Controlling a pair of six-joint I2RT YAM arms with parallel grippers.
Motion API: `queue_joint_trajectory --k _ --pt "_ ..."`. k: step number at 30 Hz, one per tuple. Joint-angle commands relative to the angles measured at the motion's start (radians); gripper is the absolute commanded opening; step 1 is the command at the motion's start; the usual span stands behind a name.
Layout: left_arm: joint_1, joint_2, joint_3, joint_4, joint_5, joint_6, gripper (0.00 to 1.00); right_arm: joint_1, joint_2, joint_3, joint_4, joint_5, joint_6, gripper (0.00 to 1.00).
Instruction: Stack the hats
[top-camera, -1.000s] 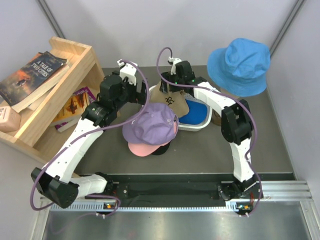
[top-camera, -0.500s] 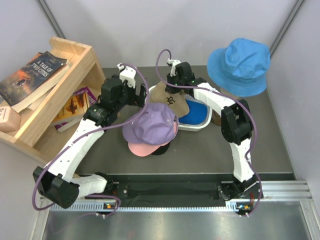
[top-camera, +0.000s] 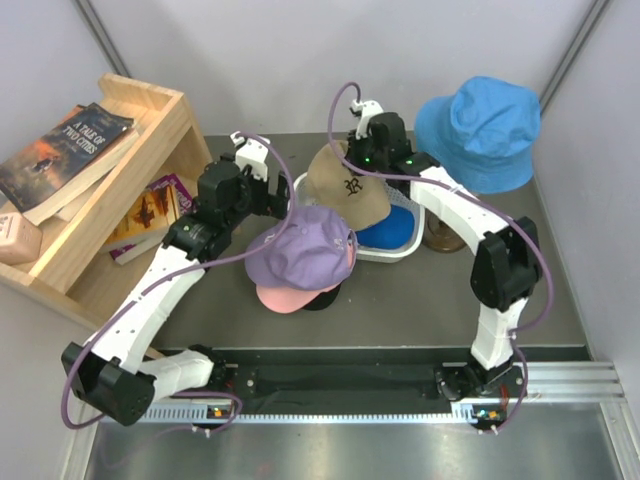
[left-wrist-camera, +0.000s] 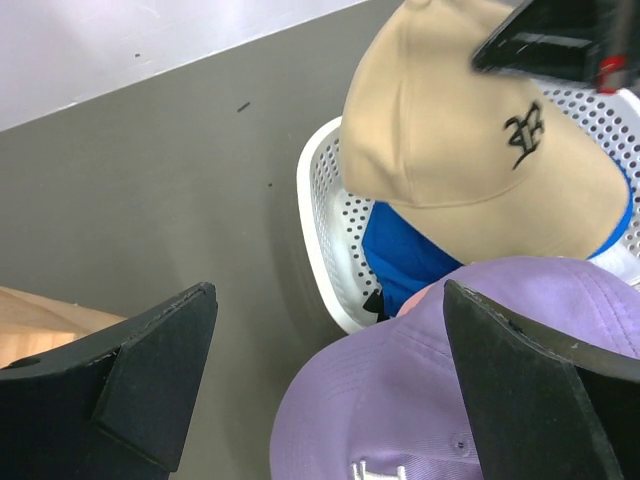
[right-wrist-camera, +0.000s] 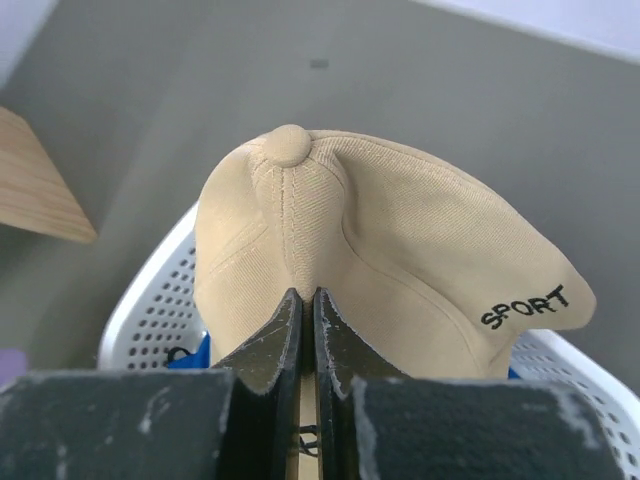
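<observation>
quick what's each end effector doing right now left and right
Left end effector: open, holding nothing, above the lavender cap.
Right end effector: closed, pinching the tan cap over the white basket.

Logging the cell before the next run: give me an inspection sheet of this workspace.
Surface: dark grey table.
Job's things: tan cap lifted above white basket; royal blue cap in basket; lavender cap stacked on pink cap.
Clutter: wooden shelf with books; blue bucket hat on a stand.
Grippers: right gripper pinches tan cap's crown; left gripper open, empty, above the lavender cap.
Cables: purple cables along both arms.
Surroundings: grey walls.
</observation>
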Motion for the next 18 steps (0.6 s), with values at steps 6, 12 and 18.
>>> queue_joint_trajectory --k 6,12,18 --pt "0.006 -0.038 -0.003 0.089 0.031 0.008 0.99 -0.007 -0.165 0.007 0.069 0.103 -0.044 0.00" --pt "0.006 -0.052 -0.001 0.087 0.010 0.009 0.99 -0.007 -0.219 0.060 0.029 0.134 -0.081 0.00" --pt "0.006 -0.081 -0.007 0.081 -0.023 0.012 0.99 -0.005 -0.271 0.070 0.026 0.140 -0.105 0.00"
